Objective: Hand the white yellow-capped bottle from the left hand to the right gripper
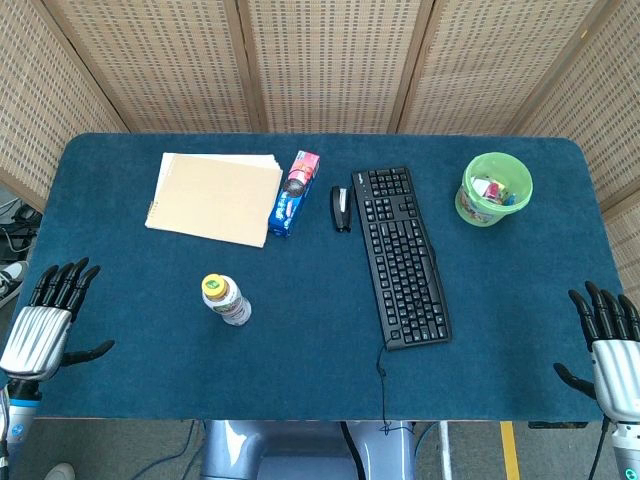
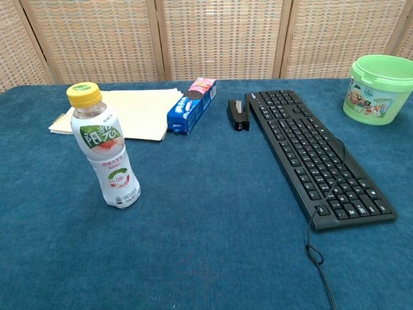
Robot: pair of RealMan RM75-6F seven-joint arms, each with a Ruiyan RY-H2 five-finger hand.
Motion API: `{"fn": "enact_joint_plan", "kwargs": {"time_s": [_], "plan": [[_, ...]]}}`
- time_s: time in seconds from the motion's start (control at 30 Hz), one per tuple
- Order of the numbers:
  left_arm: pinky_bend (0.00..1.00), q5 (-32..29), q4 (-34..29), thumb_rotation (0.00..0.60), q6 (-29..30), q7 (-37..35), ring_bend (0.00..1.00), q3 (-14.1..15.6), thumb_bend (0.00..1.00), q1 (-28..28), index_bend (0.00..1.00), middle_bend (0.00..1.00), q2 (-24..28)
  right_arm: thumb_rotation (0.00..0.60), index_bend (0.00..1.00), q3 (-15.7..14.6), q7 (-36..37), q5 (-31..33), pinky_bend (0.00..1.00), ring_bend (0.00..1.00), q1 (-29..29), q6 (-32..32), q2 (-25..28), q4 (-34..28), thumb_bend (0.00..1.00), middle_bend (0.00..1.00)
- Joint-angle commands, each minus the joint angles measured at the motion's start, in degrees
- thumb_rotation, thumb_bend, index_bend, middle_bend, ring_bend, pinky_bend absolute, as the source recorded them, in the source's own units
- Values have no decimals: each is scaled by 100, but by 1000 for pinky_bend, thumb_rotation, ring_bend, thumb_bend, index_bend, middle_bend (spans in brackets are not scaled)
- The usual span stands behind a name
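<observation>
One bottle (image 1: 226, 300) stands upright on the counter (image 1: 300, 350), untouched, left of centre, with bare cloth all round it, so a side grasp looks unobstructed. The left hand (image 1: 45, 325) waits at its 9 o'clock by the counter's edge, fingers spread and empty; the right hand (image 1: 610, 345) hangs likewise at 3 o'clock, beyond the keyboard (image 1: 400, 255), leaving open room at 6 o'clock for the handover.

The left hand (image 1: 45, 325) hovered well above the table at the near left corner, seen only from the head view. Its silver back faced up, and its black fingers (image 1: 65, 283) were spread apart and pointed away from the robot. Its thumb stuck out to the side. It held nothing. The right hand (image 1: 612, 350) hovered at the near right corner the same way, fingers apart, thumb out to the side, holding nothing. The two hands were far apart.
</observation>
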Motion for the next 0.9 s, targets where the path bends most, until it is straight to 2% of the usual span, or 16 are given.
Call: {"fn": "enact_joint_plan", "kwargs": {"time_s": [0.03,0.27,0.43,0.53,0.67,0.73,0.9], "plan": [[0,-15,-24,600,-45,-11,0,-1,0,3,0,0,28,600,102,10,46,15,0,0,-4,5,-9,5,0,0],[0,14,-123,600,-245,-51,0,-41,0,-96,0,0,123,600,102,25,155,59,0,0,-2,-18,9,16,0,0],[0,273,-376,600,-672,199,0,-216,0,-536,0,0,436,600,101,37,201,97,0,0,12,-57,18,22,0,0],[0,413,-745,600,-1255,662,0,-383,0,-1019,0,0,790,600,101,60,194,161,0,0,31,-103,16,5,0,0],[0,480,-1044,600,-1991,785,0,-517,0,-1557,0,0,1020,600,101,65,175,223,0,0,39,-148,13,5,0,0],[0,411,-1075,600,-2473,872,0,-662,0,-1938,0,0,1004,600,101,69,197,273,0,0,57,-209,21,15,0,0],[0,69,-1110,600,-2971,1162,0,-769,0,-2274,0,0,939,600,101,67,210,277,0,0,67,-229,13,31,0,0]]}}
